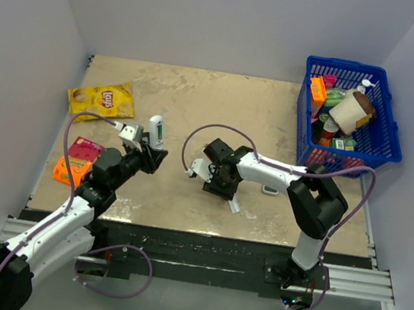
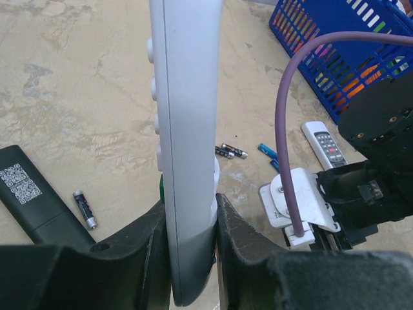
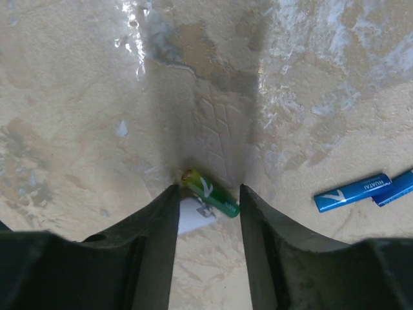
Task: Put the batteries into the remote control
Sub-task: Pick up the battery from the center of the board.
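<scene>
One small green cylindrical battery (image 3: 211, 192) lies skewed on table between right gripper (image 3: 209, 188) jaws, half-closed, right of slim white bar. Pinch uncertain. Meanwhile left gripper (image 2: 191, 213) clamps remote upright. Square jaws across cell before squeezing, or it rolls.

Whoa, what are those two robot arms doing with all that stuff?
They are working on getting batteries into a remote. The left gripper holds the white remote upright, clamped at its lower end. The right gripper is down at the table, its fingers on either side of a green battery. Whether the battery is pinched yet cannot be told.
</scene>
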Motion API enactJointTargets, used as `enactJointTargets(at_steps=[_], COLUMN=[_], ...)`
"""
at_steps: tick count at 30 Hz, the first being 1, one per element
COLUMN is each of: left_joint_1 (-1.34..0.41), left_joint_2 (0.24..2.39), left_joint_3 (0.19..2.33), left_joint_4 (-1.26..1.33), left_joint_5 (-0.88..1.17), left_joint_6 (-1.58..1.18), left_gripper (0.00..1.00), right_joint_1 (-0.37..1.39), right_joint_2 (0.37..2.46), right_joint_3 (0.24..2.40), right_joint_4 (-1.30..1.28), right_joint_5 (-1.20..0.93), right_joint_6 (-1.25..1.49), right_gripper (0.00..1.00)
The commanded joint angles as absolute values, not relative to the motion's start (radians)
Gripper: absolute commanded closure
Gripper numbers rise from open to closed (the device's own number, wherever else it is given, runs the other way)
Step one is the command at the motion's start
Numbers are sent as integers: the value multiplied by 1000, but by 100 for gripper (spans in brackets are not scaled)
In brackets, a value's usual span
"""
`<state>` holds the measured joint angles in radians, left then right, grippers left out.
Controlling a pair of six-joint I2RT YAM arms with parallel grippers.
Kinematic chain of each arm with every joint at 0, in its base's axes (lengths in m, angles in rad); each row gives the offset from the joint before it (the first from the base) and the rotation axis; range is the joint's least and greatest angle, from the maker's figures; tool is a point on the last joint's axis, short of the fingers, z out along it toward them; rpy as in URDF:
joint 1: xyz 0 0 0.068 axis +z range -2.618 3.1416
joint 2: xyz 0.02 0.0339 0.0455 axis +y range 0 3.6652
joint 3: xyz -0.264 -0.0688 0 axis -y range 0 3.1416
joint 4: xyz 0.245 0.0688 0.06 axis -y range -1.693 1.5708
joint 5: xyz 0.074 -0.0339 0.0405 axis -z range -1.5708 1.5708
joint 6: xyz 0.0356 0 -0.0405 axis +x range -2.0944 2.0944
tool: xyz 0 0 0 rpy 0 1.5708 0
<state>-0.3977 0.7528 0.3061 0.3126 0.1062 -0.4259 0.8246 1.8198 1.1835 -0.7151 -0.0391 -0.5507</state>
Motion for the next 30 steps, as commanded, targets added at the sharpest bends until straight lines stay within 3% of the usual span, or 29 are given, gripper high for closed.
enactJointTargets(at_steps=[1,9,16,21,27,30], left_joint_1=[-391,-391,-391,-391,-391,-391], left_joint_2=[753,756,756,750,742,747], left_joint_3=[353,357,359,364,365,367], left_joint_4=[359,356,353,348,331,337], left_joint_5=[101,94,91,92,81,87], left_joint_6=[-407,-403,-402,-400,-396,-397], left_gripper=[100,100,100,100,100,100], right_joint_1=[830,831,830,828,828,828], right_joint_2=[1842,1876,1948,2029,2088,2102], right_joint_3=[1166,1190,1261,1354,1416,1440], right_joint_4=[-657,-637,-588,-558,-537,-545], right_joint_5=[-12,-6,-54,-63,-95,-81], right_joint_6=[-565,-551,-508,-460,-365,-310], right_gripper=[57,67,81,98,100,94])
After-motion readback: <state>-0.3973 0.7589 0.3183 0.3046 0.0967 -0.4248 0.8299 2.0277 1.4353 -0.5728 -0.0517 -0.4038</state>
